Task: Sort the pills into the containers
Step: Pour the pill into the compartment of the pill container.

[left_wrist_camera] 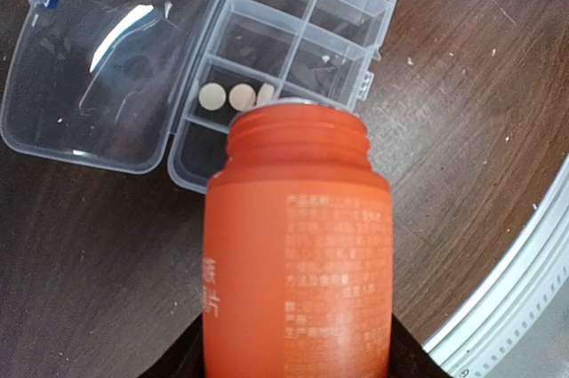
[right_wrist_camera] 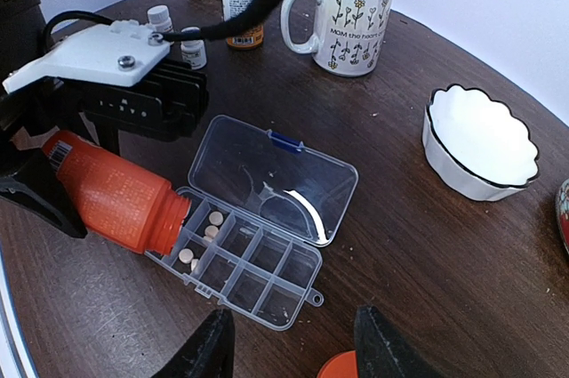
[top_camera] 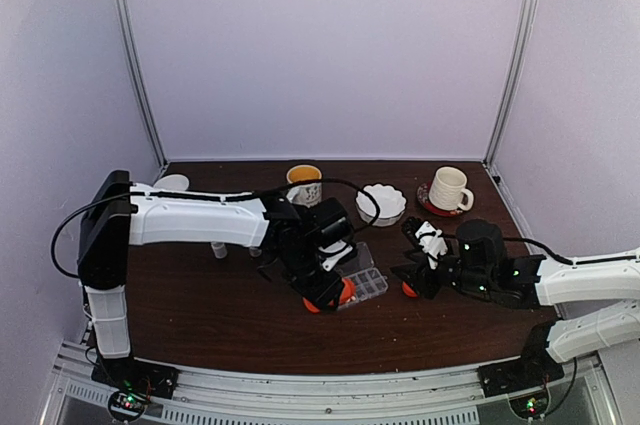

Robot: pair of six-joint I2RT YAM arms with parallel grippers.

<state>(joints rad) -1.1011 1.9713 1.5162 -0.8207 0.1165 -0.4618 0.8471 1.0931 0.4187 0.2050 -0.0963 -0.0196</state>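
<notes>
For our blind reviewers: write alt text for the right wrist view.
The left gripper holds an orange bottle tipped on its side, mouth at an end compartment of an open clear pill box where a few pale pills lie. Behind, on the dark wooden table, stand a flowered mug, small bottles and a white scalloped bowl.

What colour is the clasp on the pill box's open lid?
Blue clasp on the clear plastic lid; best in the right wrist view.

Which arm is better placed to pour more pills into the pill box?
Left. The left gripper holds the orange bottle tipped, mouth at the pill box compartment where pills lie. The right gripper is open, beside the box.
</notes>
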